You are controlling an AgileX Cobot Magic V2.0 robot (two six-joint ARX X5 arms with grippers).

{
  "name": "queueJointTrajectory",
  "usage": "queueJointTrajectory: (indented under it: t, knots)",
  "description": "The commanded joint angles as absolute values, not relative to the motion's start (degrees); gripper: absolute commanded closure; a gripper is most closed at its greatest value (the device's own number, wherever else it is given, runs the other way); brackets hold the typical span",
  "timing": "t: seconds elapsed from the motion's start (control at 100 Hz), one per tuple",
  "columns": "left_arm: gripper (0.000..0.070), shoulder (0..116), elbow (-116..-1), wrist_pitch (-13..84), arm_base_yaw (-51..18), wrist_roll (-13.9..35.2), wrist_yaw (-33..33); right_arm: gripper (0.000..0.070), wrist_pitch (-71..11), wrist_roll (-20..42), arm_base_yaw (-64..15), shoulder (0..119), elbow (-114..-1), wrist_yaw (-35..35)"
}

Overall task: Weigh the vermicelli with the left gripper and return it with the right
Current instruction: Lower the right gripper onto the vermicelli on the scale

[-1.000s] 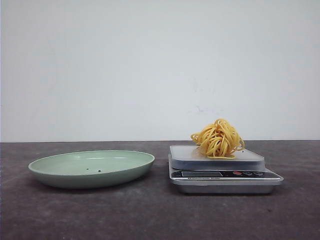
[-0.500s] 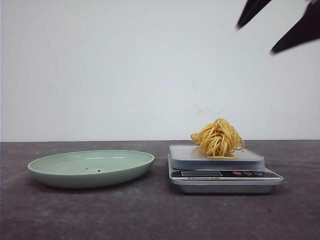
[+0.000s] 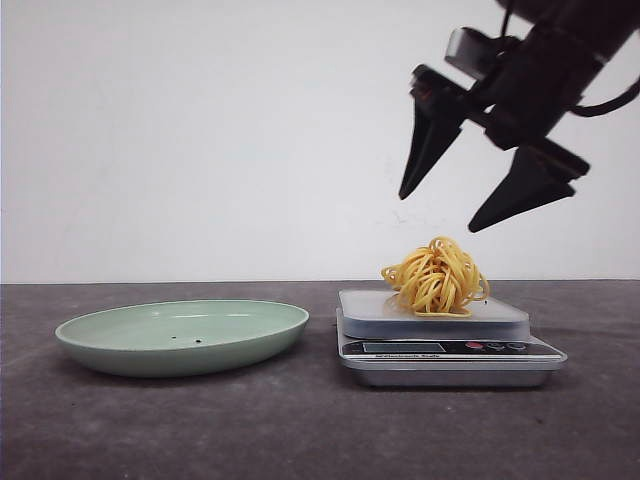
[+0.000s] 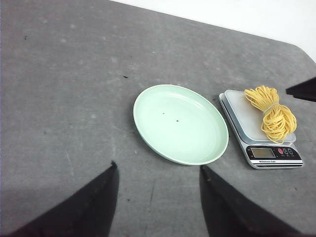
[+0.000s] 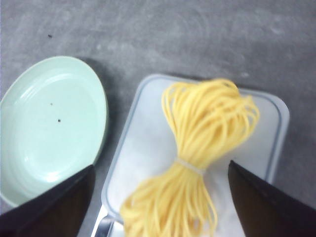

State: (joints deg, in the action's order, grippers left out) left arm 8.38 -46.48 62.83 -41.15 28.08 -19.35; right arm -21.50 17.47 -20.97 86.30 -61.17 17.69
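The right arm's matte black claw (image 3: pixel 438 212) is showing two long fingers that are tapering from broad bases to sharp points, with a small grey box and a thin black cable sitting on the bulky black body behind them. The left arm's black claw (image 4: pixel 157 170) is showing only two dark, wedge-shaped fingers (image 4: pixel 96 205).

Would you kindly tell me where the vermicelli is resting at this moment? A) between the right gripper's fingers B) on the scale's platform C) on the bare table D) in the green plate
B: the vermicelli sits on the scale, with the open right gripper above it and not touching.
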Motion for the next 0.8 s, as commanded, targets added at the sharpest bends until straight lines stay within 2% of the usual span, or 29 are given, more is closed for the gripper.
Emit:
queueJointTrajectory:
  t: [0.0,0.24,0.34,0.79]
  knots:
    - [0.0404,8.5,-47.2,62.4,-41.5,27.5,-19.5,0.0176,-22.0,18.0,-21.3,88.4,-63.6,16.8]
    - [0.0404,8.5,-47.2,63.4,-41.5,27.5,-19.5,0.0181,-24.6,18.1,-21.6,92.2,-66.2,14.4]
    - [0.0404,8.5,-47.2,63.5,-41.5,27.5,-19.5,0.0217,-25.0,18.3,-22.3,93.3,-66.2,13.1]
    - [0.0404,8.5,-47.2,63.5,-41.5,27.5,-19.5,0.0219,-25.6,20.2,-24.6,97.0,-66.2,10.4]
